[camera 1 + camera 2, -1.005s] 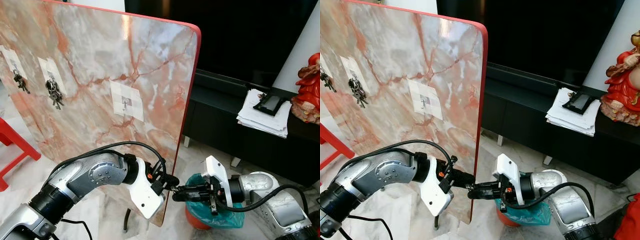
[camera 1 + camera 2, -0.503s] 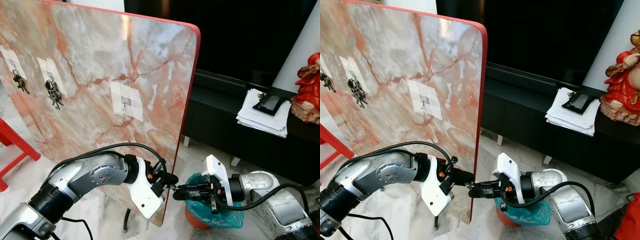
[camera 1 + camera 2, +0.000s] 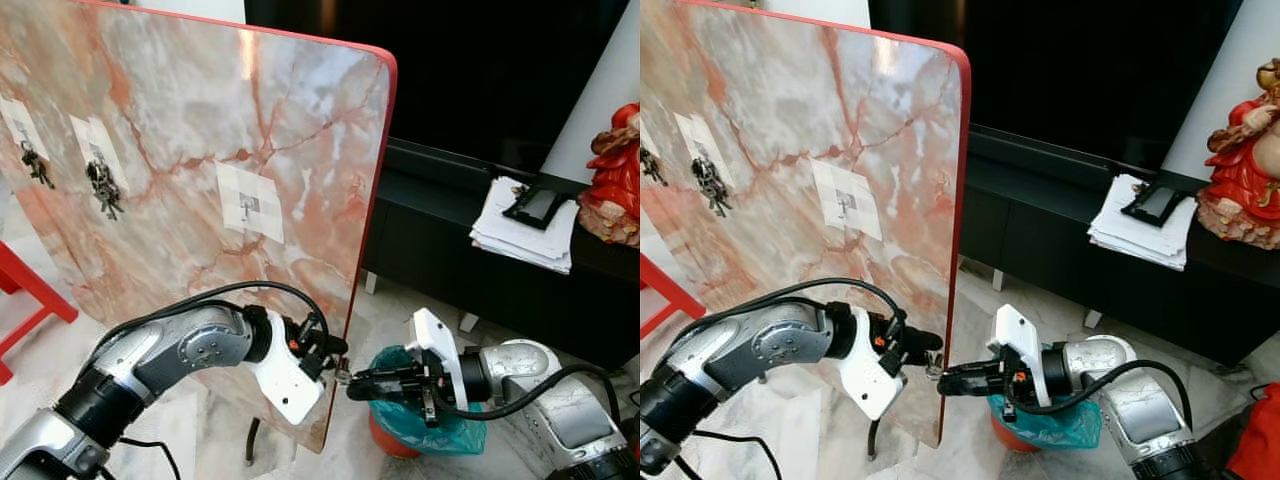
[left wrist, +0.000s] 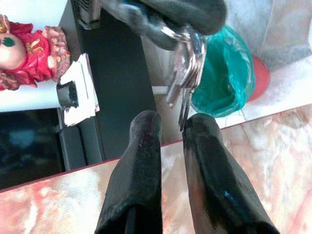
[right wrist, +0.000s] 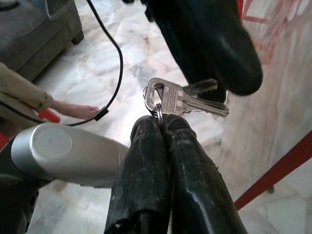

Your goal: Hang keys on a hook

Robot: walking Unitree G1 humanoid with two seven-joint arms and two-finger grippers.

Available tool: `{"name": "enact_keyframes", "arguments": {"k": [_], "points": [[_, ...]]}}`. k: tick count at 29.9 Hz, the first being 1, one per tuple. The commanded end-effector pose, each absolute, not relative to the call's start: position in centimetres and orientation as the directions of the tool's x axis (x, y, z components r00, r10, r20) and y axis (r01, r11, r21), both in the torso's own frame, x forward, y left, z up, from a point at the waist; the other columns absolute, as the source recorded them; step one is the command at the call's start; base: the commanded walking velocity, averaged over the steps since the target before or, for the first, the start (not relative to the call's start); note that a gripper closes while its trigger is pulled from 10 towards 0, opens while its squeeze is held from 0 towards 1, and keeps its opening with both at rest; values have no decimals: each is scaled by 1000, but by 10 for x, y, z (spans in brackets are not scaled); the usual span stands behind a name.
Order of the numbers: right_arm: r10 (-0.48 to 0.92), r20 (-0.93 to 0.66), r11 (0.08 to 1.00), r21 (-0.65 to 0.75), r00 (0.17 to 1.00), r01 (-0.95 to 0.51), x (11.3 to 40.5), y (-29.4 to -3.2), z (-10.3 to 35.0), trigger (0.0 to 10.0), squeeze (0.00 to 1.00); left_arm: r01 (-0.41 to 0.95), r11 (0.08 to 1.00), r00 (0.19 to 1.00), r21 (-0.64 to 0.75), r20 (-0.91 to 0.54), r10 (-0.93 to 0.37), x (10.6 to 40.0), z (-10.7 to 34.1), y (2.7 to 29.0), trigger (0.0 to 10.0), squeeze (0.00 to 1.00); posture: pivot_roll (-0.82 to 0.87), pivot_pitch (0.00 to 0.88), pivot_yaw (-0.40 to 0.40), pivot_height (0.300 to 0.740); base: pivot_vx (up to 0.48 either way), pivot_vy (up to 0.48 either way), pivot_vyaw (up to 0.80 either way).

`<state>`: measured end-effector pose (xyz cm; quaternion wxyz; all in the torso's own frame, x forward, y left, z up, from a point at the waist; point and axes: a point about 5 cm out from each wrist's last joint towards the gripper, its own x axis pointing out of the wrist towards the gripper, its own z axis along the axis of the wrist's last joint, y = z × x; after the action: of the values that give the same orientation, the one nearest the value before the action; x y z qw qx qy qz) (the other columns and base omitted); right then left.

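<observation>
My right gripper (image 3: 352, 388) is shut on the ring of a small bunch of silver keys (image 5: 180, 100), low in front of the board's red edge. The keys (image 4: 187, 63) hang from its fingers just beyond my left gripper (image 4: 170, 122). That gripper's two fingers stand slightly open, and one key's tip reaches the gap between them. My left gripper (image 3: 930, 342) sits just above and to the left of the right one. An empty hook on a white pad (image 3: 249, 207) sits mid-board on the marble board (image 3: 180, 120).
Two other hooks (image 3: 104, 185) (image 3: 35, 165) on the board's left carry key bunches. A red bin with a green liner (image 3: 410, 425) stands under my right arm. A black cabinet (image 3: 450, 250) holds papers (image 3: 520, 235) and a red figurine (image 3: 615, 170). A person's foot (image 5: 73, 109) rests on the floor.
My left gripper has drawn slightly back from the right gripper's tip, and the keys now show between the two. The view has shifted a little.
</observation>
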<state>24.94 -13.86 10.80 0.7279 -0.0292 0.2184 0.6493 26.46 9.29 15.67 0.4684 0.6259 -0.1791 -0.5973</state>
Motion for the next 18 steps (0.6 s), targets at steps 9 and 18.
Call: {"name": "enact_keyframes", "arguments": {"k": [9,18], "points": [[931,-360,149,209,65,-967,253,-139,113,0,0,497,-410,172,765,-550,-818,250,160,91,10000,0,12,10,-59,740,0,0,0],[931,-358,154,203,73,-967,254,-139,114,0,0,520,-386,193,761,-546,-815,248,157,93,10000,0,13,8,-58,740,0,0,0]]}}
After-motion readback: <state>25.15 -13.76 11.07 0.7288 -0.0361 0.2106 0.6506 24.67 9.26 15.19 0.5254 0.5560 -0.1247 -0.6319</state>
